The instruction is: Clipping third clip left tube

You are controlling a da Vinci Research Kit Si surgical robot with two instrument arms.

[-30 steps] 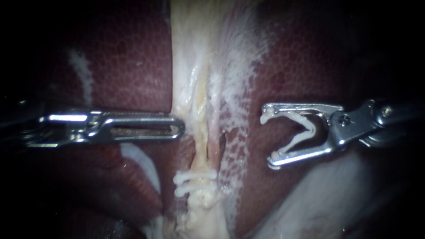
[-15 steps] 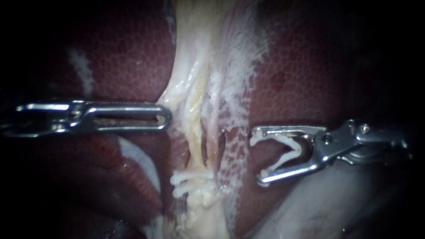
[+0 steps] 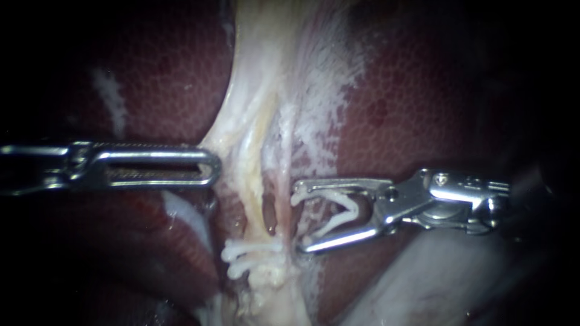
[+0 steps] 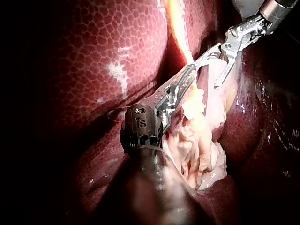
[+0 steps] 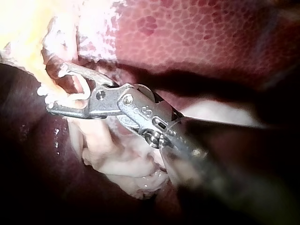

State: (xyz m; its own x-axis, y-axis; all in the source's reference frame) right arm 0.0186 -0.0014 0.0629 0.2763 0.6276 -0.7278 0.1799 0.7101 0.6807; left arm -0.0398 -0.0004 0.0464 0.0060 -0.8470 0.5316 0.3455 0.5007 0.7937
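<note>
The approach is judged to be under way, and nothing is being squeezed onto the tube yet. An open white V-shaped clip (image 3: 350,206) is being carried between the jaws of the right instrument (image 3: 298,218). These jaws are being held wide apart, with the clip's legs seated against both.

The jaw tips are being presented just beside a pinkish strand (image 3: 284,202). They are lying a little above the two white clips (image 3: 251,256) already seated across the pale yellowish cord (image 3: 256,208), which is taken to be the left tube. That tube is not being enclosed: it is lying beyond the pinkish strand and a dark slit, on the far side from the open mouth.

The edge of the pale yellowish tissue band (image 3: 248,121) is being gripped by the closed, slotted jaws of the left instrument (image 3: 211,167). The band is being drawn sideways, so the strands are being spread.

For the next move, the open mouth would need to be carried further across until the left tube alone is lying between the clip's legs, clear of the seated clips. The pinkish strand is standing in the way and could be caught along with it. The dark red mottled liver (image 3: 411,90) is lying on both sides, close to the tips.
</note>
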